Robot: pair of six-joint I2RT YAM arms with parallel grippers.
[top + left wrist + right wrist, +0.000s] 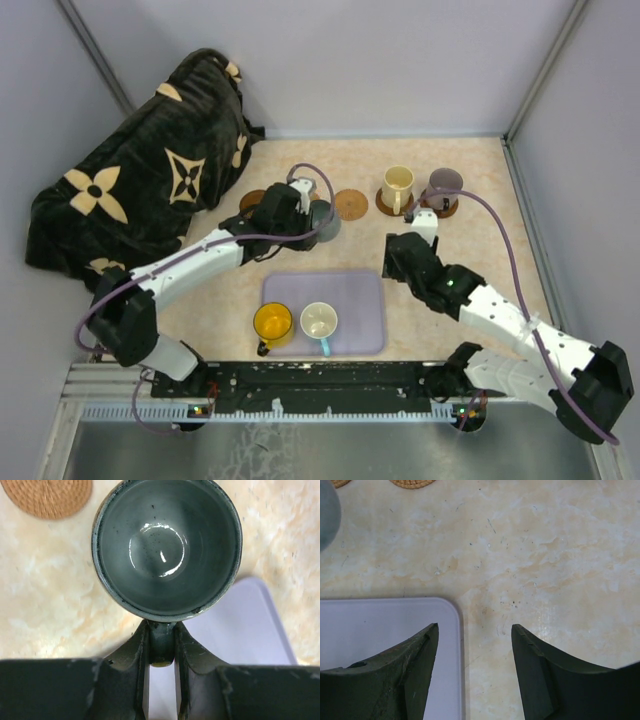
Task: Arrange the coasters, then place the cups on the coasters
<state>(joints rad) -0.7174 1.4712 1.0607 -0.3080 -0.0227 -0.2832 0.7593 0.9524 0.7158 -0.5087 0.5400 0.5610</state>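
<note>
The left gripper (161, 650) fills the bottom of its own wrist view, its jaws drawn narrow and pinched on the handle of the grey-green cup (167, 545). The cup stands upright, mouth up and empty, with its handle pointing straight back into the jaws. Whether its base rests on the table (480, 260) or hangs just above it I cannot tell. A corner of the lavender tray (250, 625) shows behind and to the right of the cup.

The move ahead turns on one thing — the bare coaster (47, 497). It lies ahead of the cup and off to the right of the jaws, near but not under it. From above, that disc sits just beyond the cup on the far side, between it and the pale yellow cup (398, 185). A short push forward and rightward along the gripper's own line should bring the cup over it.

The left arm is plainly the nearer one. The right gripper (475, 635) hovers with jaws wide and nothing between them, straddling the tray's right edge.

The pale yellow cup and the mauve cup (444, 186) already stand on coasters at the far right. The yellow-orange cup (272, 323) and cream cup (319, 321) wait on the tray — two more to go, by my reckoning.
</note>
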